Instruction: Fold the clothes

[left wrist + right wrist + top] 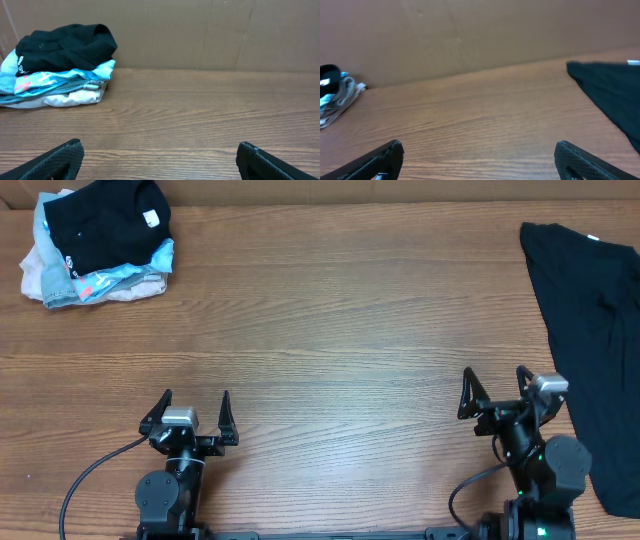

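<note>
- Progress: the task is, by my judgement, partly done. A pile of folded clothes [95, 240] sits at the far left of the table [330, 320], with a black item on top and light blue and pale items under it.
- Outstanding: one black garment [590, 330] lies spread out and unfolded along the right side, running from far to near. It looks like the last item to fold (no other loose clothing shows in any view).
- Left gripper [195, 402]: near left, fingers apart, holding nothing, well apart from the pile.
- Right gripper [494, 385]: near right, fingers apart, holding nothing. It sits just beside the left edge of the black garment. Whether the arm body touches the cloth cannot be told from overhead.
- Cut off: the overhead view crops the black garment at its right edge, so its full outline and type cannot be determined.
- Hard to make out: how many items are in the pile, and how neatly the lower layers are folded.
- Wrist views: only the finger ends of each gripper appear at the bottom edge, and the table in front of both grippers is visible.
</note>
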Robot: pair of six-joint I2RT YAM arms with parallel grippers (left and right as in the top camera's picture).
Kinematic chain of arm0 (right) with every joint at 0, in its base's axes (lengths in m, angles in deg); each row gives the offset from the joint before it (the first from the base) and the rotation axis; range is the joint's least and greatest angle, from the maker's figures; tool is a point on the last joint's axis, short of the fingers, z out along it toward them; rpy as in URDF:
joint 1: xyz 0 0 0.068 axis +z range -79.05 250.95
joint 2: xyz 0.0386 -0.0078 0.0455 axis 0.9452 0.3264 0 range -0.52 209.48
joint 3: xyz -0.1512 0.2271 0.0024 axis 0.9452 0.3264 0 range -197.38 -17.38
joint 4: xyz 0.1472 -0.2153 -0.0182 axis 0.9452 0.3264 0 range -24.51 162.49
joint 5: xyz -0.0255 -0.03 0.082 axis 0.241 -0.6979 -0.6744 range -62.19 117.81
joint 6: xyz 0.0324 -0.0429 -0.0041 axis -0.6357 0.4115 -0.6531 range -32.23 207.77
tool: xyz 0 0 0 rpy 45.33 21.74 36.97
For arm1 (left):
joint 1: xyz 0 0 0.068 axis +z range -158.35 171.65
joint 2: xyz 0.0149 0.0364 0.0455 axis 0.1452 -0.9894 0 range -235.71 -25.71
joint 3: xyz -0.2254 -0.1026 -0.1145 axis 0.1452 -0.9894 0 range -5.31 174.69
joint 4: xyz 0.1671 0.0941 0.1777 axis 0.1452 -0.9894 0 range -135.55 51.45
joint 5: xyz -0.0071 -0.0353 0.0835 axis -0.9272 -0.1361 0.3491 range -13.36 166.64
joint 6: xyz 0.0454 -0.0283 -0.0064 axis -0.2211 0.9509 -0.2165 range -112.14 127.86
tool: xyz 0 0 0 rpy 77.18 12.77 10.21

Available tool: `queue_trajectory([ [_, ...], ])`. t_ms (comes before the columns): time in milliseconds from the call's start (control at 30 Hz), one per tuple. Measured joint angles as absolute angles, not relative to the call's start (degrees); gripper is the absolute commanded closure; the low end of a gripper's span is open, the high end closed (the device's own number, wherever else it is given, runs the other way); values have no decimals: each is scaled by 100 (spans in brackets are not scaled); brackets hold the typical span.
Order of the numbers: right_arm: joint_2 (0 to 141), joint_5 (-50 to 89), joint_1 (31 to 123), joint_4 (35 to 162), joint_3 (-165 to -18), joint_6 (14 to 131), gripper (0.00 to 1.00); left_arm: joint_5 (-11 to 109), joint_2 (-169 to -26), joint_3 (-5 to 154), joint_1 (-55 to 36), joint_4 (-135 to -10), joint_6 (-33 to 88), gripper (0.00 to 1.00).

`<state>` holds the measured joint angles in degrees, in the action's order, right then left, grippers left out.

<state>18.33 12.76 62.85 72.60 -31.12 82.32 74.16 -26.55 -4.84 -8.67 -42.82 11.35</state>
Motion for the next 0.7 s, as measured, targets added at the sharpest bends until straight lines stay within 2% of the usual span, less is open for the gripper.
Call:
queue_trajectory([
  [233, 1114, 1274, 6569, 7254, -2753, 8638, 0, 7416, -2655, -484, -867, -4282, 1135, 0],
  [700, 32, 1366, 6578, 7131, -2165, 8781, 0, 7416, -2655, -484, -867, -4282, 1135, 0],
])
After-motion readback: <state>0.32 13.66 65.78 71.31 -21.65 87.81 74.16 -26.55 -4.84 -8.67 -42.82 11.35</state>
